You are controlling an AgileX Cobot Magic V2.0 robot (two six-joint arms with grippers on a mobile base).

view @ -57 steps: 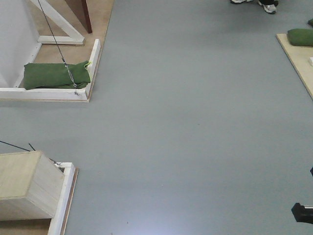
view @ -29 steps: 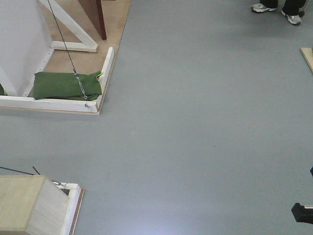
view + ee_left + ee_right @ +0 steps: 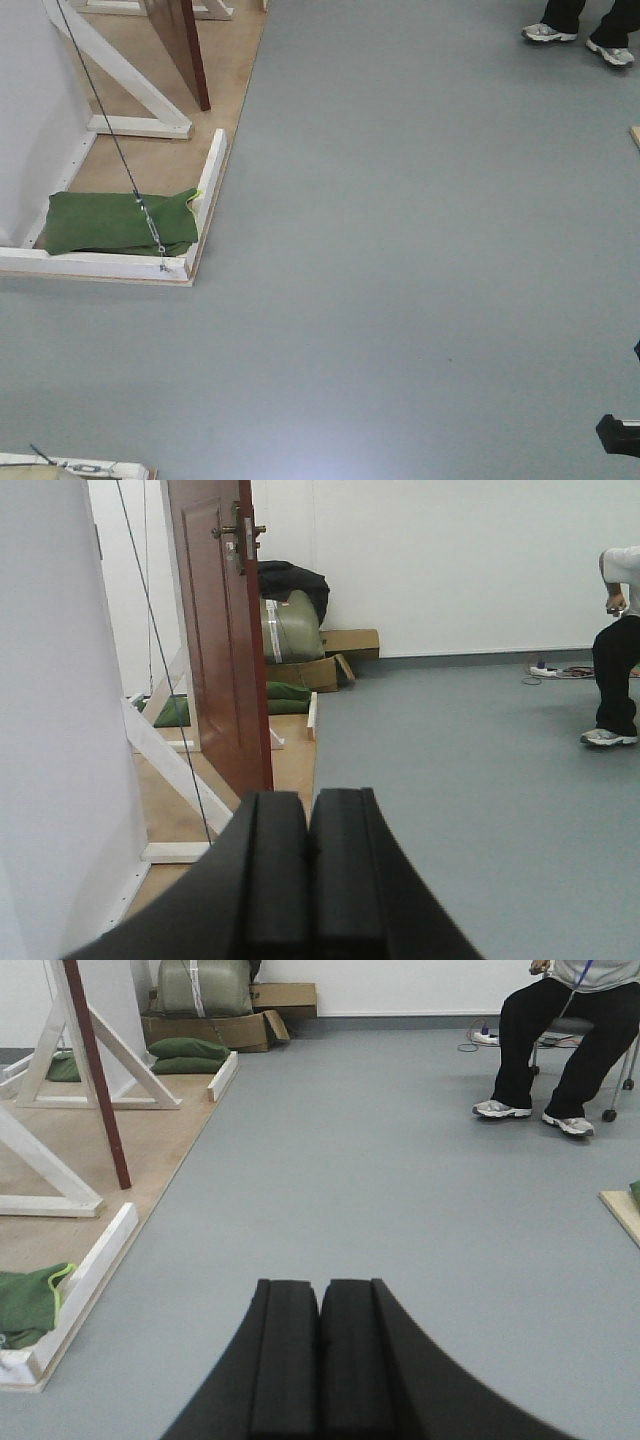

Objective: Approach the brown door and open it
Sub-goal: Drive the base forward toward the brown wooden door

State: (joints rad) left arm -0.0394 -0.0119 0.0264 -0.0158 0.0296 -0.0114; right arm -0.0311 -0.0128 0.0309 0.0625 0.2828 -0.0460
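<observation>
Plainly holding nothing: left hand (image 3: pixel 309 815) pressed together, pads flat against each other, and right hand (image 3: pixel 320 1300) the same, both carried low and pointing forward, a posture suited to driving across the grey floor (image 3: pixel 420 250) rather than to any grasp. Beyond the left hand, ahead and to the left, the brown door (image 3: pixel 215 640), hung in a white timber frame (image 3: pixel 205 190) on a plywood base (image 3: pixel 150 160), well apart from either hand. Seen nearly edge-on from the right wrist, so perhaps standing ajar, though hard to tell by how much from these angles. High near the free edge, metal lever handle (image 3: pixel 228 530), with the latch plate (image 3: pixel 248 542) just beside it. In the frame's corner, green sandbag (image 3: pixel 115 222), with a taut cable (image 3: pixel 105 135) running down over it to the corner, there to weigh down and brace the freestanding rig against a pull. Farther off, cardboard boxes (image 3: pixel 335 655) by the wall and a seated person (image 3: pixel 570 1040) to the right, off the route. Judged as approach unfinished; calls for closing in before reaching for the handle.
</observation>
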